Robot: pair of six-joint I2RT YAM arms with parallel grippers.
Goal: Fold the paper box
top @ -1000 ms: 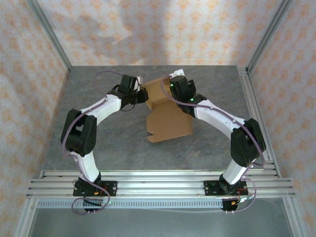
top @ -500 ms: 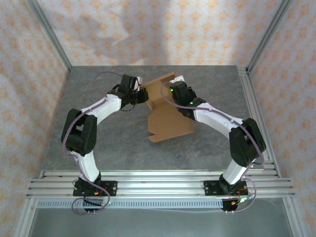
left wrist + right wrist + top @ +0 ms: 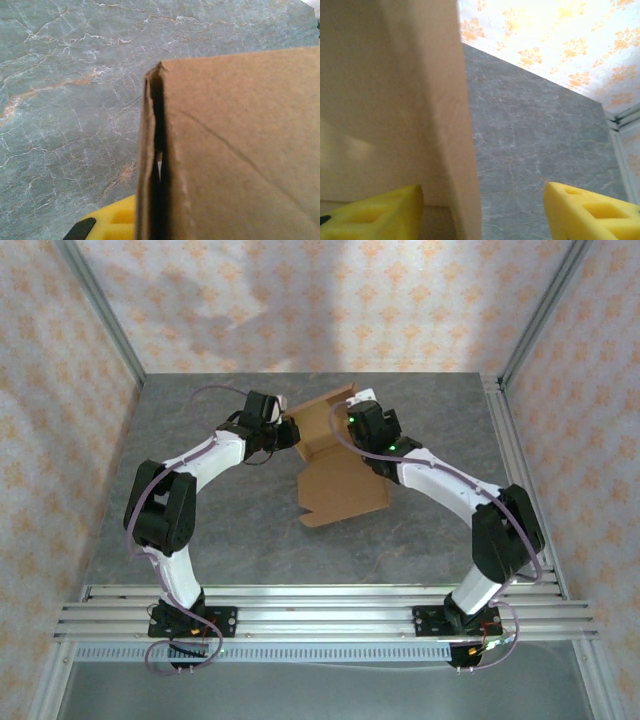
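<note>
The paper box point(image 3: 340, 485) sits near the middle of the table point(image 3: 210, 510), a bit to the far side. It is plain brown. Its near part lies flat and its far part stands up. The left gripper point(image 3: 290, 433) is closed tight on the left edge of the raised part. The right gripper point(image 3: 482, 207) is wide, with one raised wall of the box between its yellow pads point(image 3: 590, 210). The table is grey like stone, with thin pale lines. Walls point(image 3: 300, 300) with pale paper and orange flowers stand around it. Silver posts point(image 3: 100, 310) go up the corners. Silver rails point(image 3: 320, 605) lie along the near edge.
</note>
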